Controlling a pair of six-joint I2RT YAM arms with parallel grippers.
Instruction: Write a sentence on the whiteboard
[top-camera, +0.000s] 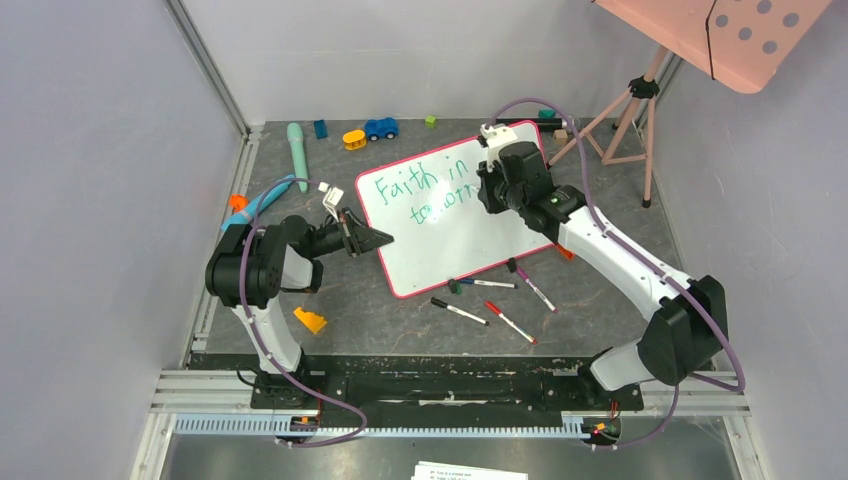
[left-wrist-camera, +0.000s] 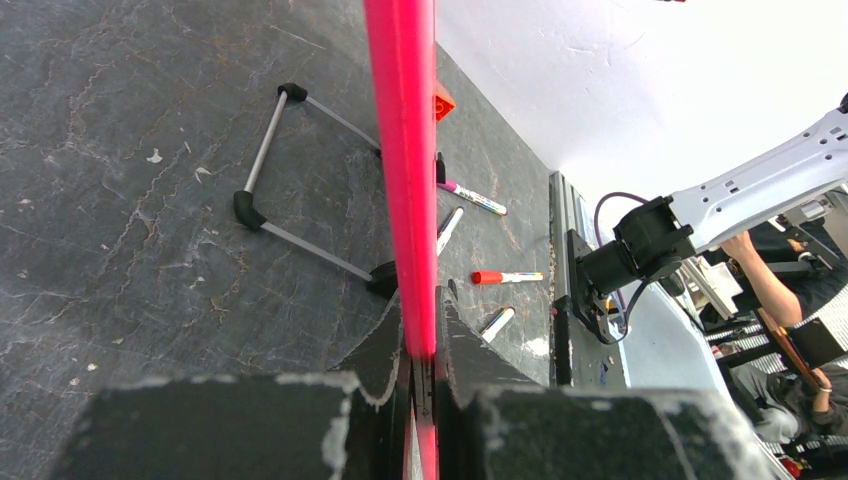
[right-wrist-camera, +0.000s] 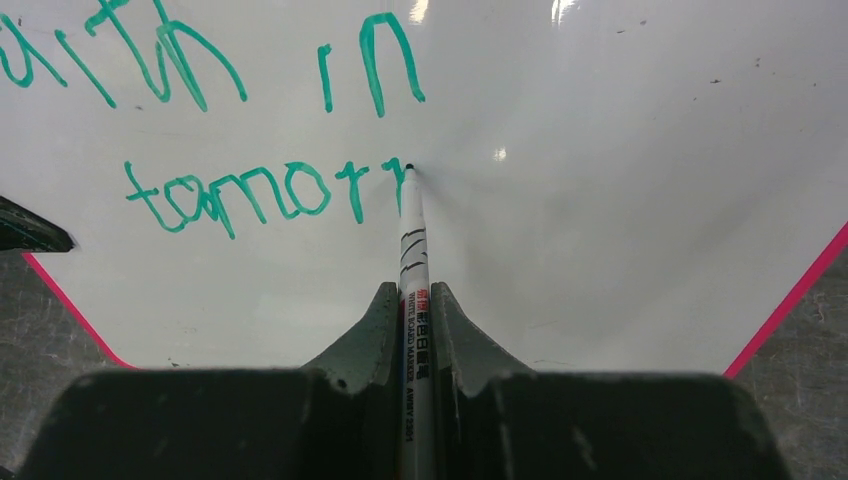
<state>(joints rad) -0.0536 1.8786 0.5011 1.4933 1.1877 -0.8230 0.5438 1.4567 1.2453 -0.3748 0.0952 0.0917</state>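
**A:** What is your left gripper (top-camera: 385, 238) doing right now?

**B:** It is clamping hard on the pink-red rim at the left edge of the whiteboard (top-camera: 470, 250). In your left wrist view the rim is running straight up between the 2 fingers (left-wrist-camera: 470, 365), and both are pressing on it.

**A:** And where is the whiteboard sitting?

**B:** It is standing propped on its wire legs (left-wrist-camera: 265, 165), which end in black feet, in the middle of the dark table (top-camera: 400, 320).

**A:** What is your right gripper (top-camera: 492, 190) holding?

**B:** It is squeezing a white marker (right-wrist-camera: 412, 270) between both fingers. The barrel is pointing away from your wrist camera, and the tip is touching the board.

**A:** Where on the board?

**B:** At the end of line 2 of the sentence (top-camera: 425, 190). The green writing is reading "Faith in" on line 1 and "tomorr" on line 2. The tip is sitting at the top of the last r.

**A:** What else is lying around you?

**B:** 4 loose markers (top-camera: 510, 322) are lying on the table just beside the board's near edge. An orange block (top-camera: 310, 320) is sitting near your left arm, apart from the board. A blue toy car (top-camera: 381, 128), a yellow toy (top-camera: 354, 139) and a teal cylinder (top-camera: 297, 155) are lying along the far edge. A pink dotted panel (top-camera: 745, 35) on a tripod is standing at the far right.
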